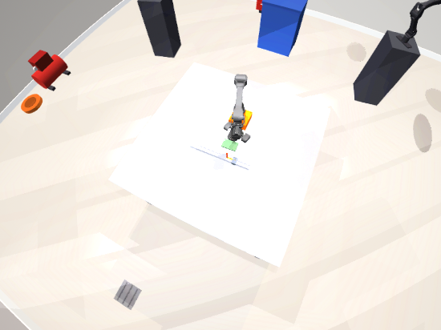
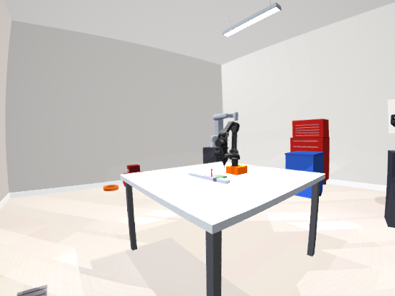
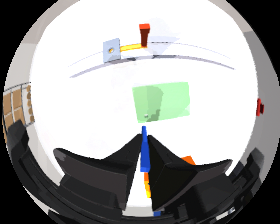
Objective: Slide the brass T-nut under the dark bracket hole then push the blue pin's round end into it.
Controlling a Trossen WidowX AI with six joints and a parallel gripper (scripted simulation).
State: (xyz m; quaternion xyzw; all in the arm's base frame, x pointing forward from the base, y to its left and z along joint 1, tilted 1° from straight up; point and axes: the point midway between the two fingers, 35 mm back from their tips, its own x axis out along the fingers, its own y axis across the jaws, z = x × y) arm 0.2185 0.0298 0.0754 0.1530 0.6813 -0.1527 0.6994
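Above table [image 1: 192, 202] [image 2: 215, 206] [image 3: 75, 105], near green tray [image 1: 230, 145] [image 2: 220, 176] [image 3: 175, 100], holds blue pin [image 3: 145, 157] in narrow gripper [image 1: 236, 133] [image 2: 225, 164] [image 3: 145, 136], but may jam it at bracket [image 1: 234, 160] [image 2: 215, 179] [image 3: 115, 44], e.g. due to tilt in grip, or nut under orange handle [image 1: 227, 155] [image 2: 211, 172] [image 3: 144, 35] not exactly in line w/ hole.

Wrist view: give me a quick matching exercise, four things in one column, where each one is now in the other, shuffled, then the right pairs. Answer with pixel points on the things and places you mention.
Things
1. blue pin [image 3: 145, 150]
2. orange handle [image 3: 144, 36]
3. bracket [image 3: 111, 50]
4. green tray [image 3: 175, 100]

Places and states
A. on the rail, with a hole in it
B. on the table, between the rail and the claw in this view
C. gripped in the shut claw
D. sticking up at the rail, at the end of a yellow strip

Right pairs
1-C
2-D
3-A
4-B
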